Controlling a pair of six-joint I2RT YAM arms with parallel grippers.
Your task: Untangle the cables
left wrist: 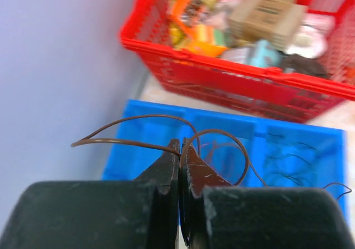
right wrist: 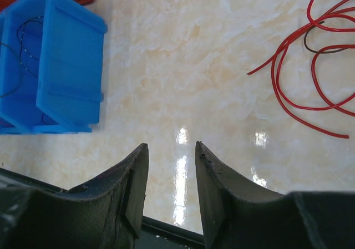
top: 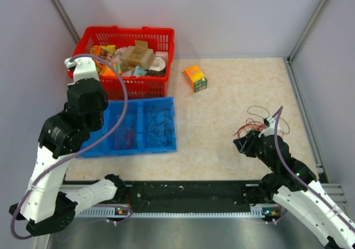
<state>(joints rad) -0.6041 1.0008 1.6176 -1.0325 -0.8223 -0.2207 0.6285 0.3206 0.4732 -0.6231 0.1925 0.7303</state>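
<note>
My left gripper (left wrist: 181,146) is shut on a thin dark brown wire (left wrist: 127,144), which loops out to both sides above the blue tray (left wrist: 166,113). The remaining tangle of red and dark cables (top: 259,121) lies on the table at the right; in the right wrist view the red strands (right wrist: 288,66) and one dark strand (right wrist: 313,46) show at the upper right. My right gripper (top: 239,145) is open and empty, low over the bare table just left of the tangle; it also shows in the right wrist view (right wrist: 172,146).
The blue tray (top: 172,143) holds dark wires (top: 158,121) in its right compartment and red wires (top: 126,132) in the middle one. A red basket (top: 127,35) full of packets stands behind it. An orange box (top: 195,77) lies mid-table.
</note>
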